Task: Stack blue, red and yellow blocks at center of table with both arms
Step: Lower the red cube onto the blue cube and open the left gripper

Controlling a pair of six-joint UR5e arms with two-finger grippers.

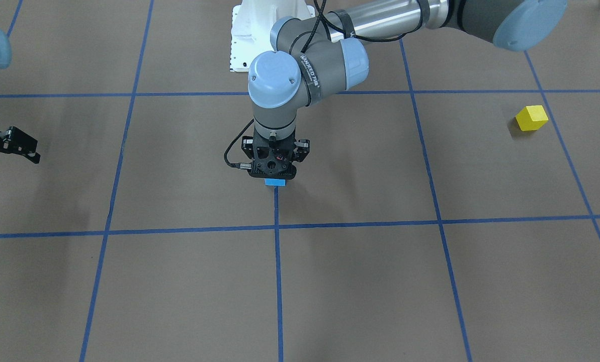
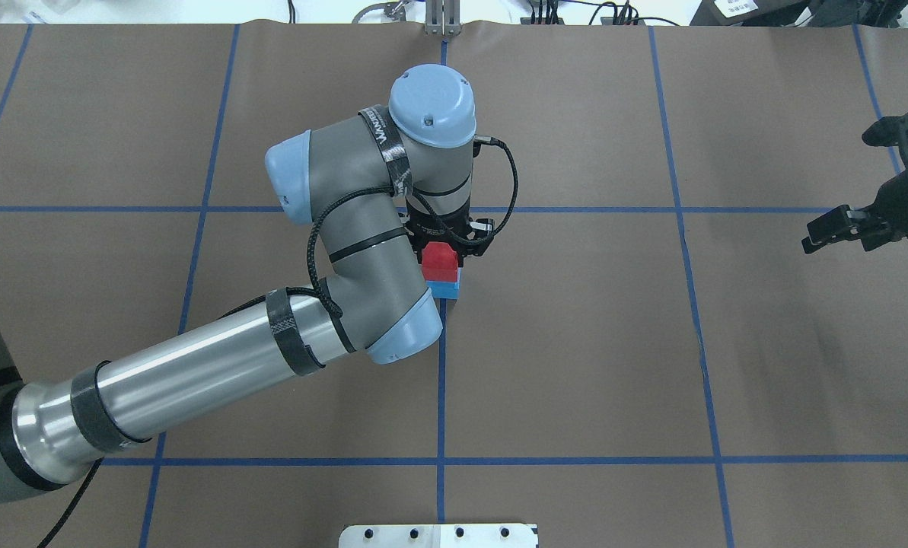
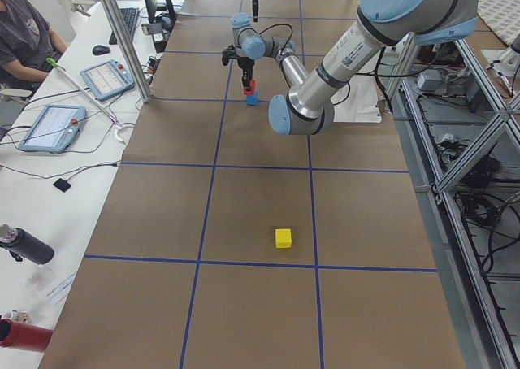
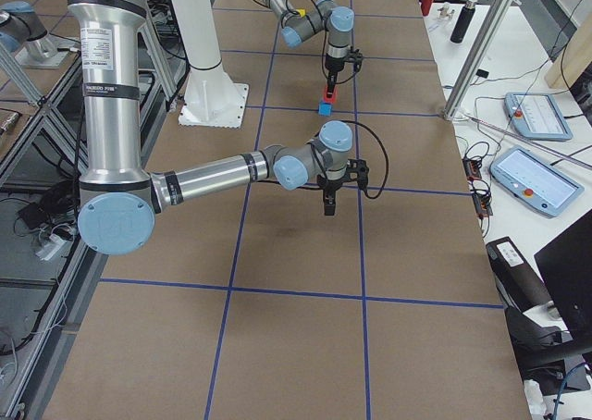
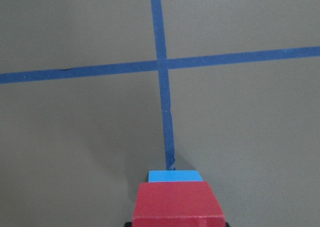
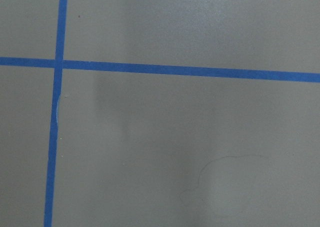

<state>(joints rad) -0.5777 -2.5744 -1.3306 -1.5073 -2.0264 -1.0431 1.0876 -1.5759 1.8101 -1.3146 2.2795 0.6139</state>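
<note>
The left gripper [image 1: 274,173] pinches the red block [image 2: 440,262] between its fingers, seated squarely on the blue block [image 2: 446,290] directly below, likely steadying the stack before release, while the yellow block [image 1: 531,118] waits well off to its side.

left gripper [image 2: 447,245] holds the red block [image 2: 440,264] on the blue block [image 2: 446,290].

Straight below the left gripper [image 1: 274,176] the way is blocked by the red block [image 2: 440,262] sitting on the blue block [image 2: 444,290]. The left arm [image 2: 347,251] bulks over the table [image 2: 575,342] on the gripper's left and robot-ward side. Toward the right gripper [image 2: 838,190], and on the side away from the robot, lies open surface; the yellow block [image 1: 531,118] stands well apart, far to its left
</note>
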